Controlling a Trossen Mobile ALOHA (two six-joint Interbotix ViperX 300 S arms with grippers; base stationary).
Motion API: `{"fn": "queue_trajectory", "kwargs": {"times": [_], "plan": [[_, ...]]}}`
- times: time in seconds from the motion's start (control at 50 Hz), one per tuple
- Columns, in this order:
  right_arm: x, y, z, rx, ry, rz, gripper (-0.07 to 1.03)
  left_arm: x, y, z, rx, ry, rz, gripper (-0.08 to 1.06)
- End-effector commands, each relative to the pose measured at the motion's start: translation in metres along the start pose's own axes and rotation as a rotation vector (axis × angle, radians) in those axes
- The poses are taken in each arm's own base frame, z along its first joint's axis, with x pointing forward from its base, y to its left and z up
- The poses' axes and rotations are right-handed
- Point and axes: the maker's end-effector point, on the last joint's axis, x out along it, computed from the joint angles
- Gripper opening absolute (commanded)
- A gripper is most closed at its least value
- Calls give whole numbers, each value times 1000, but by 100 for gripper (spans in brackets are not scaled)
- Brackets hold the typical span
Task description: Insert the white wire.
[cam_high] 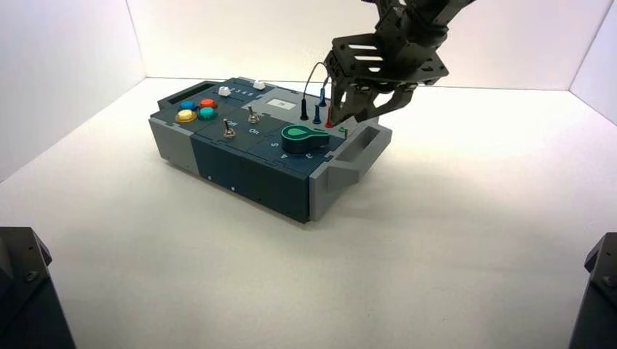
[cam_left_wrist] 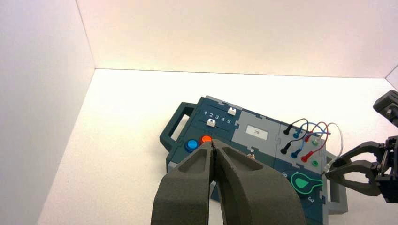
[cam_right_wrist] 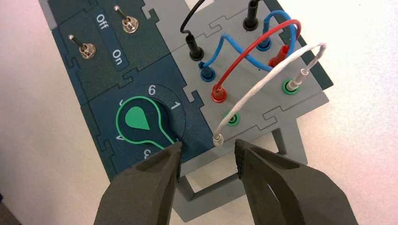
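High view: right gripper (cam_high: pixel 349 115) is over the socket end of the dark blue and grey box (cam_high: pixel 251 190), its jaws spread. We can't pick out the wire from here.

Left wrist view: left gripper (cam_left_wrist: pixel 212 146) is parked away from the sockets, jaws clenched on nothing; we leave it alone. Thin whitish arched wire (cam_left_wrist: pixel 341 136) runs from the box toward the right jaws, its loose end by their tips.

Right wrist view: jaws released, nothing gripped. Loose pale plug (cam_right_wrist: pixel 218 139) sits between the tips, just ahead, nearer one of them. The wire's other plug (cam_right_wrist: pixel 292 85) is in the farther green-ringed socket (cam_right_wrist: pixel 290 91), well beyond the jaws. Empty green-ringed socket (cam_right_wrist: pixel 231 118) lies just beyond the loose plug; we read that as the target.

Step in hand, we think: grip that plug. Center the jaws, lower a touch, close on the plug body, not the cable. Then lift slightly, hold it upright, line up and press straight down. A tilted grip would likely jam the pin; tugging the arch could unseat the far plug.
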Motion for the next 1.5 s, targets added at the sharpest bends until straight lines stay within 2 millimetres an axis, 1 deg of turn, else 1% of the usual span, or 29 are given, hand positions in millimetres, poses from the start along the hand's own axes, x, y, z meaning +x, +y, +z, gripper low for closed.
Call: {"fn": "queue_trajectory", "kwargs": {"times": [0.02,0.4,1.14,1.5], "plan": [[-3,6,16,-12,-43,11,59,0,1,5,1,-11,8,-3],[-2,7,23,-17,-55,13,57,0,2,5,1,-12,9,-3],[6,6,25,-17,-39,6,56,0,3,6,0,-15,14,-3],[8,6,28,-19,-40,6,54,0,2,7,1,-18,13,-3]]}}
